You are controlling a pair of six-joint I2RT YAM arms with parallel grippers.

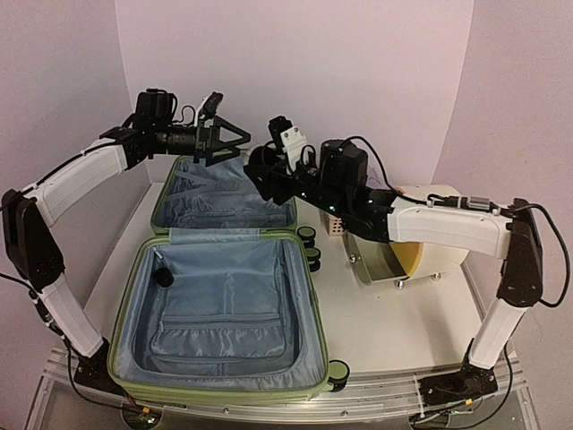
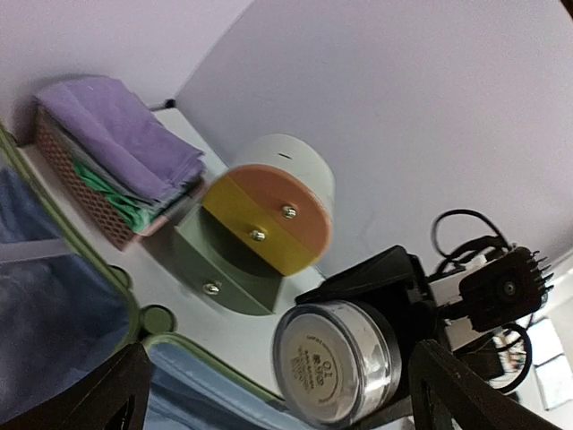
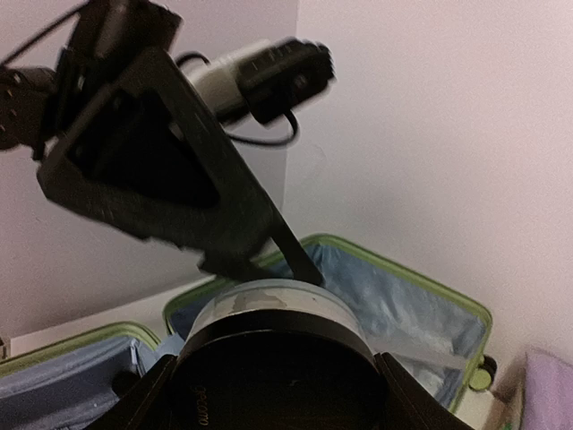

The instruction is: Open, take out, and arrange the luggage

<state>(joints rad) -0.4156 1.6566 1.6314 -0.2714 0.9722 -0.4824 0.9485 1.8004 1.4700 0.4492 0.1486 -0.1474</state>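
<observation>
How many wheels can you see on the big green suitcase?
3 on the luggage: two wheels close together where its halves meet, on the right, and one at the near right corner. More may hide behind the right arm.

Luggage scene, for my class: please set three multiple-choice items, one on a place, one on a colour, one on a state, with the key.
1. Where does the small black item lie? A: in the half of the luggage nearer the arms' bases. B: in the far half. C: outside it.
2. What colour is the top cloth in the basket? A: red. B: purple. C: yellow.
3. How do the left fingers stand at the jar? A: shut on it. B: open, not gripping it. C: shut on a cloth.
Key: 1 A, it rests on the near lining; 2 B, purple shows on top in the left wrist view; 3 B, they stand wide while the right fingers clamp the jar.
</observation>
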